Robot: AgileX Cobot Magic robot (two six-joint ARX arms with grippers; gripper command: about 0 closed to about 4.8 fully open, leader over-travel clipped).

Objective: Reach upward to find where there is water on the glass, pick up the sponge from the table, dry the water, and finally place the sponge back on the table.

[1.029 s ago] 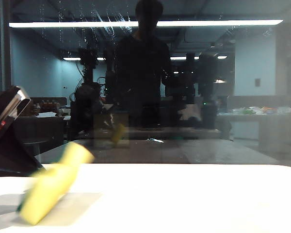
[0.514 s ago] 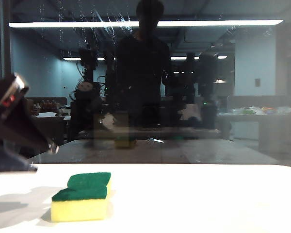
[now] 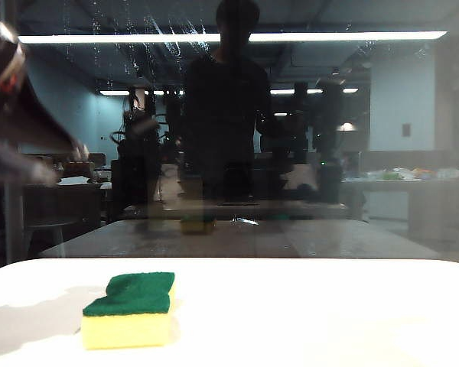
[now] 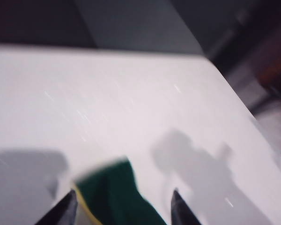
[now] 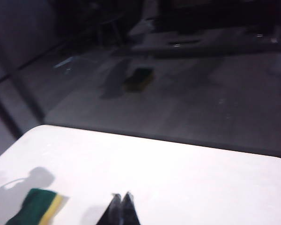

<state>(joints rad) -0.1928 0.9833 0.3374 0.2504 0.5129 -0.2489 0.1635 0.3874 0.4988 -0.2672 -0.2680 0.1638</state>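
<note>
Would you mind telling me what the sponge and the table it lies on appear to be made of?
The sponge looks like soft yellow foam under a dark green scouring layer, matte and fibrous-looking. The table seems a hard, smooth white top, perhaps laminate or plastic: it shows clean shadows and a slight sheen, though the material itself stays uncertain.

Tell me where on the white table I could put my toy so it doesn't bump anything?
Most of the table is bare: everything from the sponge across to the far right edge, and the strip between the sponge and the glass. The left end is busier: the sponge lies there, with the open left gripper above it. The shut right gripper hangs over bare tabletop.
</note>
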